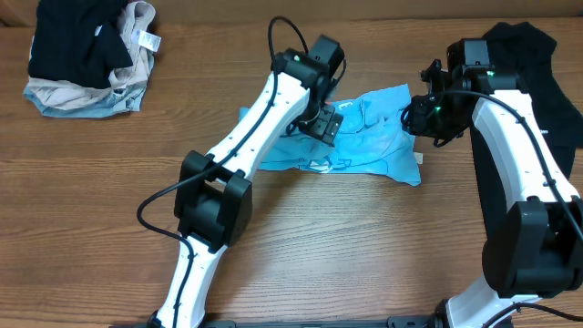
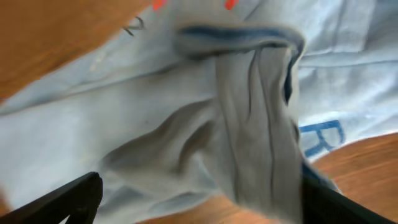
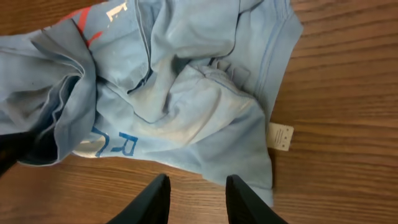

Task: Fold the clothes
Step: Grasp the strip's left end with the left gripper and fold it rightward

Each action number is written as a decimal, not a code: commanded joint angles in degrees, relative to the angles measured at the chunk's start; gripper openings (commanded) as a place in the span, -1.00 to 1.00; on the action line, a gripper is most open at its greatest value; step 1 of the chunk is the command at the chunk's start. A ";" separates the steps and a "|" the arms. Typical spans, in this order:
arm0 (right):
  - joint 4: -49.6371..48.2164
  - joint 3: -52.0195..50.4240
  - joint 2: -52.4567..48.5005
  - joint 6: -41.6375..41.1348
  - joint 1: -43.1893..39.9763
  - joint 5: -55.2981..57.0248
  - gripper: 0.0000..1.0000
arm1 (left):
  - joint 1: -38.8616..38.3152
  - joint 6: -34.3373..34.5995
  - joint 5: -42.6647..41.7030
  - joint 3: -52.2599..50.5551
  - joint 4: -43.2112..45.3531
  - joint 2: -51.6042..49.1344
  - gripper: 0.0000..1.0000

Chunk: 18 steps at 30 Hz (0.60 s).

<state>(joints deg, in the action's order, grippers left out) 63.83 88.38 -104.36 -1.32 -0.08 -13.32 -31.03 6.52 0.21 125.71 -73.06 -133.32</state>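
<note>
While the T-shirt (image 1: pixel 373 146) lies crumpled, wood-grain tabletop (image 1: pixel 364 246) surrounds it.

The T-shirt (image 1: pixel 375 137) is light blue with red and blue lettering, the table (image 1: pixel 91 200) brown wood-grain.

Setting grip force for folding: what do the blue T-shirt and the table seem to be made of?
T-shirt: soft matte knit, probably cotton. It bunches into limp folds and shows stitched hems. Table: wood or a wood-look laminate, with brown grain lines and a smooth, faintly shiny surface. Which of the two cannot be told.
</note>
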 commanded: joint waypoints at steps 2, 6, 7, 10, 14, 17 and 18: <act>-0.55 -0.15 0.61 -0.17 -0.31 -0.26 -0.34 | 2.21 -1.64 -0.26 6.36 -1.25 0.04 0.96; -0.76 -0.50 0.61 -0.59 -0.31 2.14 -0.33 | 2.56 -3.80 -0.37 5.16 -1.42 -0.20 0.75; -1.01 -0.79 0.61 -0.87 -0.31 2.64 -0.33 | 2.47 -3.80 -0.66 4.31 -1.14 -0.20 0.68; -2.45 -2.56 0.61 -1.95 -0.33 3.39 -0.33 | 1.99 -3.76 -2.10 1.92 -0.13 -0.20 0.39; -6.84 -7.21 0.57 -4.85 -0.33 3.19 -0.34 | 1.81 -3.74 -2.36 0.00 1.07 -0.20 0.04; -11.89 -11.87 0.44 -7.15 -0.33 2.93 0.49 | 2.93 -3.67 -2.40 0.39 1.01 -0.09 0.04; -13.81 -13.42 0.37 -8.15 -0.33 2.91 0.64 | 3.43 -3.52 -2.45 0.81 0.52 -0.07 0.04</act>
<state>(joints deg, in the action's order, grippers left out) 53.36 79.09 -104.38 -5.74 -0.08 -10.81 -28.82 3.25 -1.34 125.95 -72.36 -133.32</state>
